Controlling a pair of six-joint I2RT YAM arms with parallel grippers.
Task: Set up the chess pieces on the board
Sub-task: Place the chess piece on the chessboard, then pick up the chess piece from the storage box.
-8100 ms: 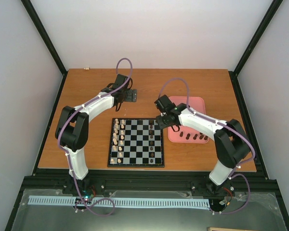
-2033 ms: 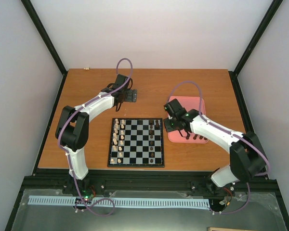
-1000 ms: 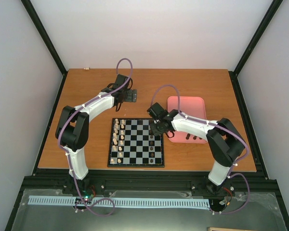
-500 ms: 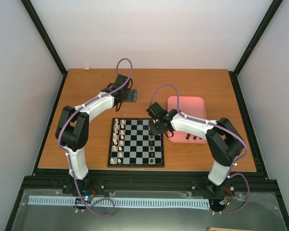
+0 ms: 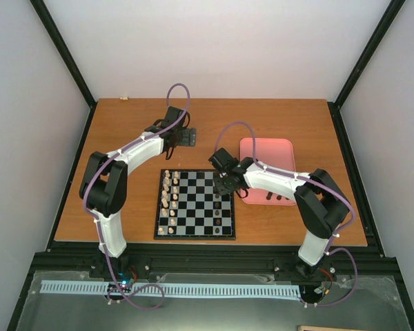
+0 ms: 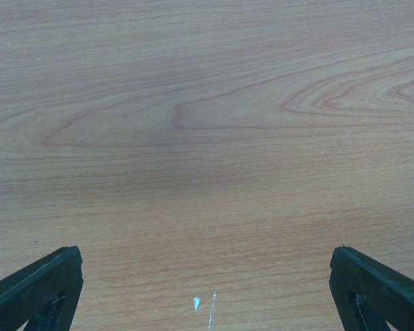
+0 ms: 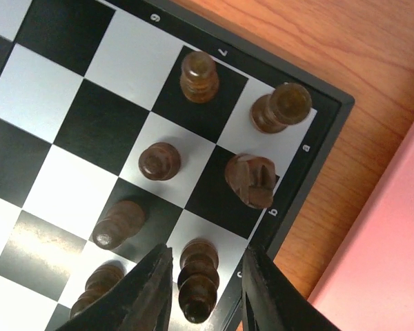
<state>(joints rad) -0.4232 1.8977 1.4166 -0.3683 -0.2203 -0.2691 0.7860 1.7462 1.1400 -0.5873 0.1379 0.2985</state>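
Observation:
The black-framed board (image 5: pixel 193 237) lies at the table's middle. Several dark chess pieces (image 5: pixel 217 192) stand along its far right part, and a few more lie in the pink tray (image 5: pixel 265 150). My right gripper (image 5: pixel 225 185) hovers over the board's far right corner. In the right wrist view it (image 7: pixel 203 296) is open, its fingers either side of a dark piece (image 7: pixel 196 286) that stands on a white edge square, with a gap on each side. A knight (image 7: pixel 252 179) and a rook (image 7: pixel 281 107) stand beside it. My left gripper (image 5: pixel 186 138) is open and empty over bare wood (image 6: pixel 207 138).
Pale cream pieces (image 5: pixel 169 196) fill the board's left two columns. The pink tray lies just right of the board, its edge showing in the right wrist view (image 7: pixel 393 227). A black frame rail (image 5: pixel 207 265) runs along the table's near edge.
My right gripper went to the pink tray and came back over the board's far right corner; in the last half second it barely shifted. The left arm has not moved.

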